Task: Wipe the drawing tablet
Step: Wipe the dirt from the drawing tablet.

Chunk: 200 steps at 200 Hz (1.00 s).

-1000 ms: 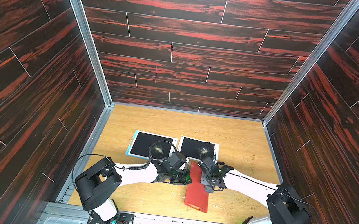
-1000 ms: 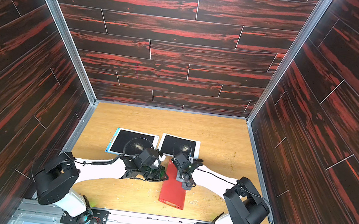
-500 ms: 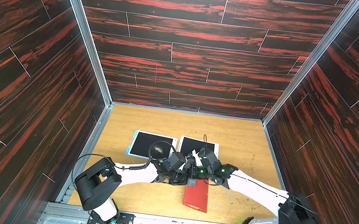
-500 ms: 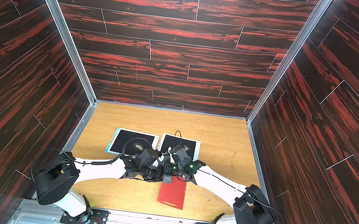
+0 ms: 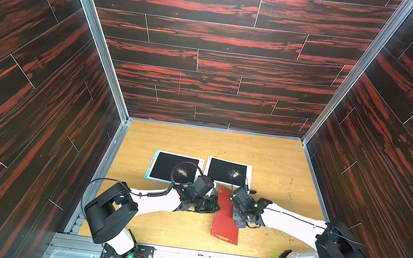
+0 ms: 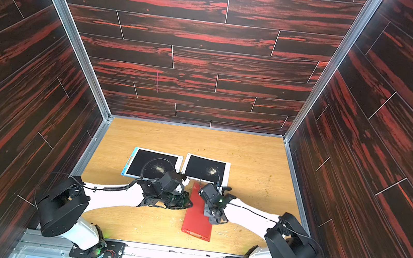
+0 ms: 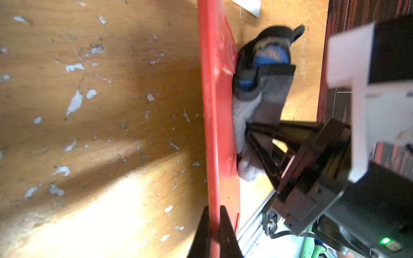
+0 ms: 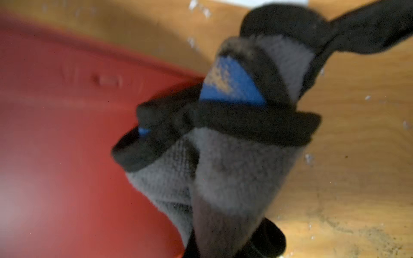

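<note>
- Right end effector is clenched on the grey cloth, which presses against the red drawing tablet.
- Left end effector clamps that tablet's edge.
- The tablet sits at the centre of the desk, near its front edge.
- Wiping is judged under way. The black-screen tablets behind show pale smudges.

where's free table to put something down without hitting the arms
Bare table runs along the back wall behind the blue-framed tablet and white-framed tablet, and from the white-framed one to the right wall. Crowded: front centre, where the left arm and right arm meet at the red board.

Left gripper pinches red tablet; grey cloth touches it
</note>
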Each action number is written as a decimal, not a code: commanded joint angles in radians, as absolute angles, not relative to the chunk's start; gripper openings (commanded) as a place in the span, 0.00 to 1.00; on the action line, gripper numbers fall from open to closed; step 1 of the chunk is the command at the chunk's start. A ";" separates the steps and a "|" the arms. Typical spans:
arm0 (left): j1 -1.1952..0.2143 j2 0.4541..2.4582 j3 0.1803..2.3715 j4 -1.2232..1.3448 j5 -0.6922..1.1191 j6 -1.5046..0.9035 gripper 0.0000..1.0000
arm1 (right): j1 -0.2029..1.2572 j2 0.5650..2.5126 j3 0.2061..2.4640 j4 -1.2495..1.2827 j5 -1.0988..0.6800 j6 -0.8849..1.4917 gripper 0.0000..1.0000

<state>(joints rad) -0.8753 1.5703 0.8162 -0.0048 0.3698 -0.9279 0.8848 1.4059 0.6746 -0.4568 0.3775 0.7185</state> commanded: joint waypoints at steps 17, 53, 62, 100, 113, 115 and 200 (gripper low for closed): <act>-0.884 1.543 0.807 -0.046 0.304 -0.884 0.00 | 1.102 1.405 0.620 -0.383 -0.043 0.711 0.00; -0.884 1.543 0.816 -0.051 0.299 -0.884 0.00 | 1.232 1.302 0.574 -0.217 -0.307 0.796 0.00; -0.884 1.544 0.816 -0.051 0.299 -0.884 0.00 | 1.243 1.277 0.561 -0.151 -0.371 0.826 0.00; -0.884 1.539 0.815 -0.052 0.300 -0.886 0.00 | 1.246 1.219 0.554 -0.046 -0.409 0.850 0.00; -0.884 1.531 0.813 -0.060 0.299 -0.884 0.00 | 1.237 1.228 0.572 -0.126 -0.326 0.827 0.00; -0.884 1.530 0.813 -0.062 0.299 -0.884 0.00 | 1.235 1.230 0.573 -0.139 -0.307 0.826 0.00; -0.885 1.500 0.806 -0.068 0.301 -0.875 0.00 | 0.819 1.241 0.427 -0.393 -0.133 0.751 0.00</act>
<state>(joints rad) -0.8711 1.5379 0.8059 -0.0662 0.3233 -0.8680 0.8551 1.1828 0.4721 -0.2787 -0.2646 0.7979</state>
